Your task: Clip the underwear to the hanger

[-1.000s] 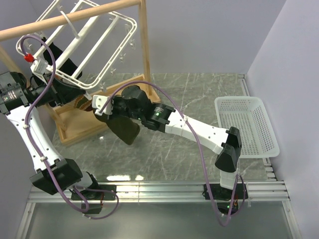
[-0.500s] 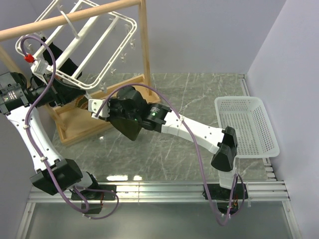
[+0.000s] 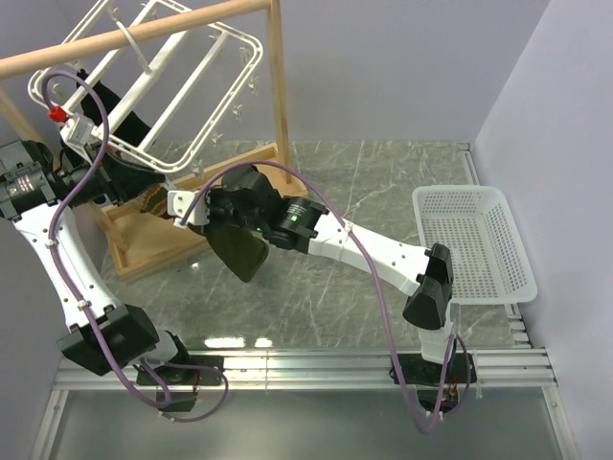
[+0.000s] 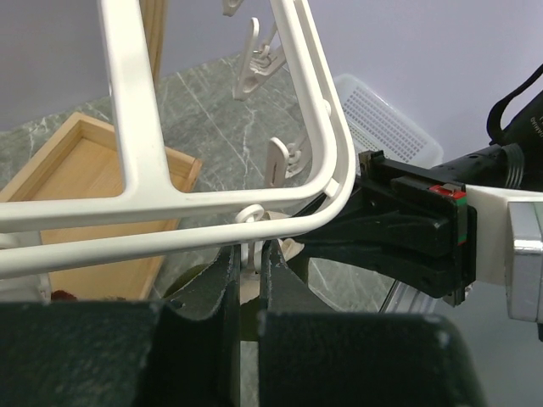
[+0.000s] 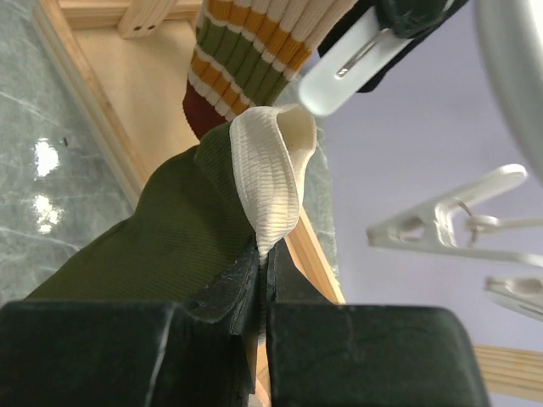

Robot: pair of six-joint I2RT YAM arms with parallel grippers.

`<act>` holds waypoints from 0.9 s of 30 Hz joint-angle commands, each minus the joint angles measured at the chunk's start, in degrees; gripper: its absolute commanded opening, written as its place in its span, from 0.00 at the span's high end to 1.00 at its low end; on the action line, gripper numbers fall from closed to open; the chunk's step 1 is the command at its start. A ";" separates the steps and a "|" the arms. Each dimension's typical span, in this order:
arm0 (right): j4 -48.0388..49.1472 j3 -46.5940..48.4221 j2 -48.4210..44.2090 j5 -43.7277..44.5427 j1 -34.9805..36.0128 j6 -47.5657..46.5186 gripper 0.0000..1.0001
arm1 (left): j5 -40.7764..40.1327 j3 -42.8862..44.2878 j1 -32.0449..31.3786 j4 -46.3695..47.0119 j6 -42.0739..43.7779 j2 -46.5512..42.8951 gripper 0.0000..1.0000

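The white hanger (image 3: 163,86) hangs tilted from the wooden rail at the upper left. My left gripper (image 3: 158,184) sits under its near corner. In the left wrist view its jaws (image 4: 252,254) are shut on a small white clip (image 4: 251,275) that dangles from the hanger (image 4: 136,127). My right gripper (image 3: 196,213) is just right of that clip and is shut on the underwear (image 3: 239,251), which hangs below it as a dark olive flap. In the right wrist view the right gripper (image 5: 263,250) pinches the cream waistband (image 5: 267,165) of the underwear (image 5: 161,237) just below the held clip (image 5: 344,64).
A wooden rail stand (image 3: 278,86) with a boxed base (image 3: 144,240) holds the hanger. A striped garment (image 5: 254,42) hangs beside the clip. More clips (image 5: 450,220) dangle nearby. A white mesh basket (image 3: 474,240) sits at the table's right edge.
My right gripper has carried the underwear a little to the left, closer to the hanger's near corner. The left arm and its clip have stayed in place.
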 commanded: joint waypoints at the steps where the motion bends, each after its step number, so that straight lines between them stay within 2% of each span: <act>1: -0.39 3.92 -0.24 1.44 0.53 -0.91 1.00 | 10.60 -0.67 0.08 -3.37 1.06 -1.95 0.99; 27: -3.48 10.26 2.22 3.28 1.67 -3.02 1.00 | 9.54 -1.99 0.08 -3.37 2.20 -2.65 0.99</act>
